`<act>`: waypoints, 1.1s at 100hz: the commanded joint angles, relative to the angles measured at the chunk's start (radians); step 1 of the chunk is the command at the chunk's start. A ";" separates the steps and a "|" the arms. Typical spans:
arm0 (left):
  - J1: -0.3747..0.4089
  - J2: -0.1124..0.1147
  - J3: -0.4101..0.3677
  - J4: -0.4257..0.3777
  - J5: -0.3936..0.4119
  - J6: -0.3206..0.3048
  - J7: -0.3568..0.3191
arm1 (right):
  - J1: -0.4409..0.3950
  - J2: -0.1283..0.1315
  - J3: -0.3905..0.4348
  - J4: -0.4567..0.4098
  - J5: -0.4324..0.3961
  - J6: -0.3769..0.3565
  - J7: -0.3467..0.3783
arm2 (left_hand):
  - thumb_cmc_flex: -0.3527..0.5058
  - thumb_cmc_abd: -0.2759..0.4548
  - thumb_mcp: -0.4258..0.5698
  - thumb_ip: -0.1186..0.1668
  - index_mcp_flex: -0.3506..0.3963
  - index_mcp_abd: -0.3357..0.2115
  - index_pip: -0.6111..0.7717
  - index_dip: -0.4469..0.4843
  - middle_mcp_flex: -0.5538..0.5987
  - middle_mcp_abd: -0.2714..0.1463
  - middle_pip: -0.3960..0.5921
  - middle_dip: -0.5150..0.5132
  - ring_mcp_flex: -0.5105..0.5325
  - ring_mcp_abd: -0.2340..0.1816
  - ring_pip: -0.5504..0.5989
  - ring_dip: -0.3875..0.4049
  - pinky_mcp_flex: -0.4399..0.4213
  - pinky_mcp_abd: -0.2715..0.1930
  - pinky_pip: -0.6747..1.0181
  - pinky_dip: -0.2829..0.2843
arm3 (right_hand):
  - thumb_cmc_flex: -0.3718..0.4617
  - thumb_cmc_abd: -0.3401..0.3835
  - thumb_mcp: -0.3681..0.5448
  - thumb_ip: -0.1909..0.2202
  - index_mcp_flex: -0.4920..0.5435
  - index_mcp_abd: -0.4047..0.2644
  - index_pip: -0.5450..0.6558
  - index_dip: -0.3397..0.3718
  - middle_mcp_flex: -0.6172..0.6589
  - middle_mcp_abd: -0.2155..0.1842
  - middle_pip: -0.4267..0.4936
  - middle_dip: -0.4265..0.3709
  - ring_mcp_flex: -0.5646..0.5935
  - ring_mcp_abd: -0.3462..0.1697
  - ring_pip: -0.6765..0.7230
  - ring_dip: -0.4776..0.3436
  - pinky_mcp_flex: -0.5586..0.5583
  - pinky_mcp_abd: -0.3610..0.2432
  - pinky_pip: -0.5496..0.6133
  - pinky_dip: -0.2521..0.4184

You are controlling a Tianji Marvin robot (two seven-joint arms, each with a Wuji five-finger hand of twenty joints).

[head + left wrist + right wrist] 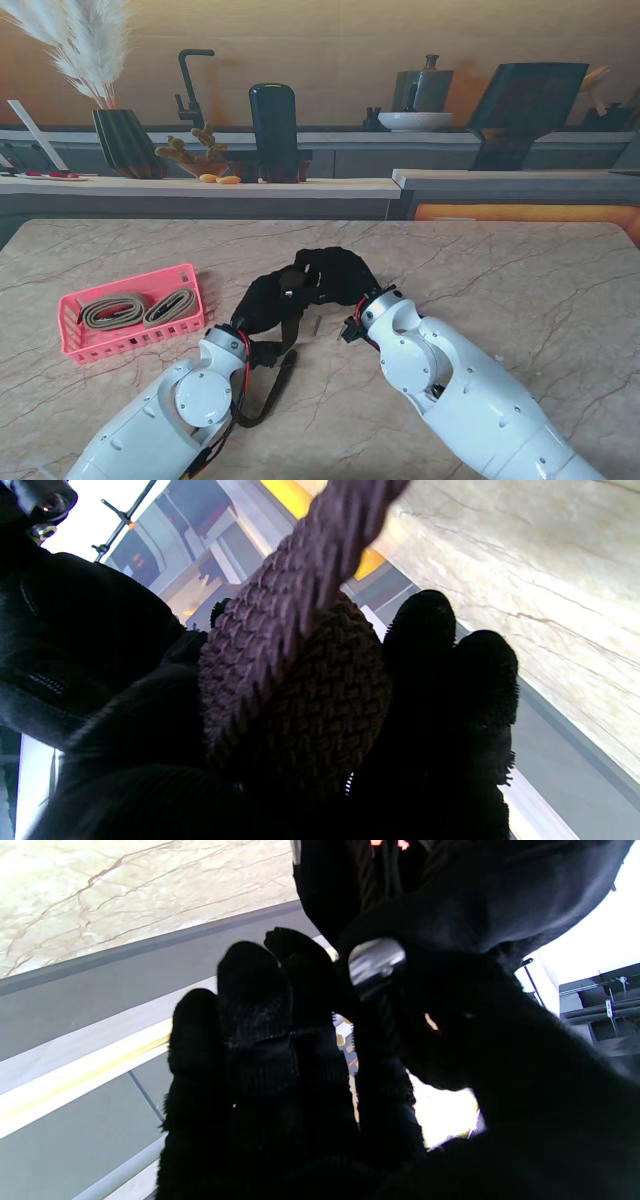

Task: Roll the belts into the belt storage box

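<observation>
The left hand (pixel 268 300) grips a dark woven belt (pixel 285 680); the right hand (pixel 335 275) closes on its buckle (pixel 376 962). At 9 o'clock on the table (pixel 520 290), the pink box (pixel 130 345) holds 2 belts (pixel 140 310).

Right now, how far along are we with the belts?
Done: two rolled tan belts lie in the pink storage box. In hand: the left hand and right hand meet over a dark woven belt, its tail trailing on the table. Left: finish rolling it and place it in the box.
</observation>
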 commanded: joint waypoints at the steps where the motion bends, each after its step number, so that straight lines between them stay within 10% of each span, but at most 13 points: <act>1: -0.002 -0.009 0.010 -0.022 0.006 -0.018 -0.026 | -0.021 -0.008 0.011 -0.024 -0.009 0.002 0.002 | -0.112 -0.052 0.136 -0.012 -0.001 -0.114 -0.087 0.055 -0.036 0.015 0.003 0.024 0.003 -0.163 0.042 0.029 -0.044 -0.081 -0.041 -0.010 | 0.185 0.161 0.098 0.020 0.055 -0.199 0.004 0.022 0.025 -0.024 -0.024 -0.014 0.023 0.003 -0.021 -0.013 -0.008 -0.006 0.043 -0.011; 17: -0.007 -0.004 0.009 -0.014 -0.002 -0.029 -0.049 | -0.062 -0.005 0.060 -0.070 0.020 0.027 0.015 | -0.231 -0.094 0.164 0.012 -0.071 -0.131 -0.207 0.090 -0.161 0.017 -0.070 0.027 -0.139 -0.152 -0.052 0.043 -0.171 -0.100 -0.149 0.006 | 0.200 0.196 0.116 0.019 0.040 -0.264 -0.003 0.173 -0.007 -0.042 -0.042 0.013 -0.002 -0.007 -0.049 -0.019 -0.026 -0.015 0.021 -0.012; 40: -0.011 0.000 0.012 -0.008 0.018 -0.038 -0.050 | -0.111 -0.016 0.115 -0.124 0.134 0.068 0.023 | -0.195 -0.064 0.134 0.020 -0.224 -0.156 -0.334 0.083 -0.399 0.000 -0.229 0.001 -0.428 -0.180 -0.361 0.023 -0.421 -0.085 -0.357 0.043 | 0.201 0.208 0.107 0.019 0.030 -0.267 -0.002 0.192 -0.015 -0.046 -0.039 0.015 -0.016 -0.001 -0.061 -0.023 -0.045 -0.014 0.012 -0.012; 67: 0.002 -0.006 0.006 -0.023 -0.044 -0.008 -0.071 | -0.130 -0.024 0.134 -0.137 0.177 0.056 0.006 | -0.180 -0.016 0.064 0.032 -0.341 -0.155 -0.430 0.038 -0.580 0.024 -0.331 -0.046 -0.603 -0.173 -0.499 -0.021 -0.526 -0.089 -0.412 0.054 | 0.199 0.220 0.084 0.019 0.020 -0.286 -0.004 0.191 -0.018 -0.051 -0.039 0.012 -0.026 -0.008 -0.063 -0.024 -0.061 -0.026 0.006 -0.009; 110: 0.033 -0.024 0.001 -0.062 -0.164 0.015 -0.071 | -0.127 -0.048 0.117 -0.144 0.352 0.052 0.014 | -0.146 0.004 0.079 0.039 -0.376 -0.165 -0.399 0.041 -0.588 -0.003 -0.338 -0.110 -0.604 -0.241 -0.559 -0.103 -0.533 -0.161 -0.431 0.055 | 0.197 0.227 0.068 0.023 0.016 -0.317 0.001 0.189 -0.029 -0.050 -0.028 0.015 -0.050 -0.021 -0.038 -0.006 -0.098 -0.034 -0.015 -0.003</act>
